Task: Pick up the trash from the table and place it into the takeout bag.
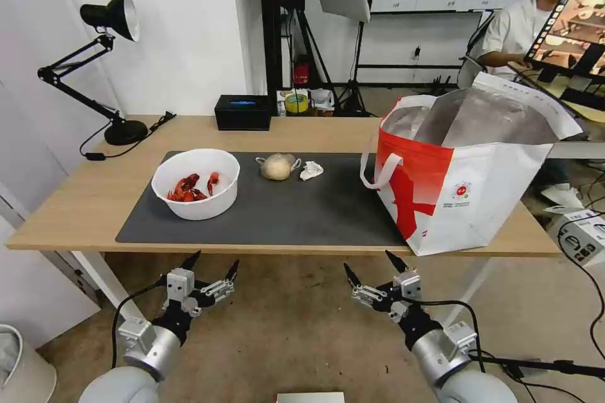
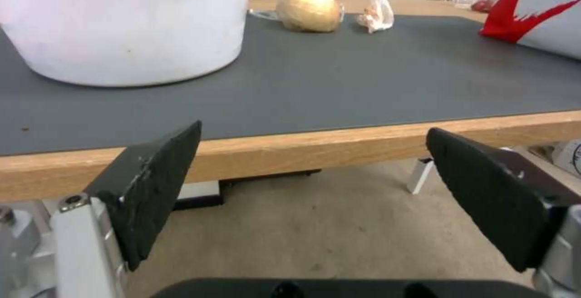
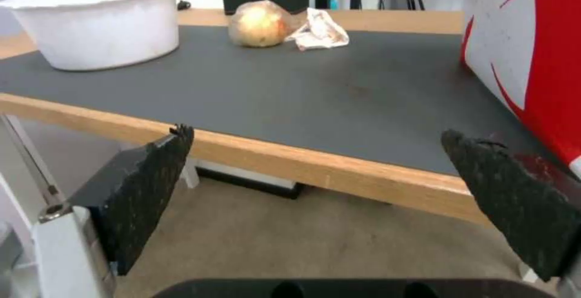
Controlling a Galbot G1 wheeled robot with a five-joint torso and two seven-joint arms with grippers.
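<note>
The white round bowl (image 1: 196,184) with red crayfish shells sits on the left part of the dark grey rectangular mat (image 1: 315,214), which covers the middle of the long light-wood worktop (image 1: 75,201). Near the mat's far edge lie the knotted clear bag with a beige lump (image 1: 277,166) and, just beside it, the crumpled white tissue (image 1: 311,170). The large white-and-red takeout bag (image 1: 466,182) stands upright at the right end with its foil-lined mouth open, probably so that trash can be dropped in from above. The left gripper (image 1: 212,266) and the right gripper (image 1: 368,267) are held in front of the near edge of the worktop. Both have their fingers spread wide, holding and touching nothing.
</note>
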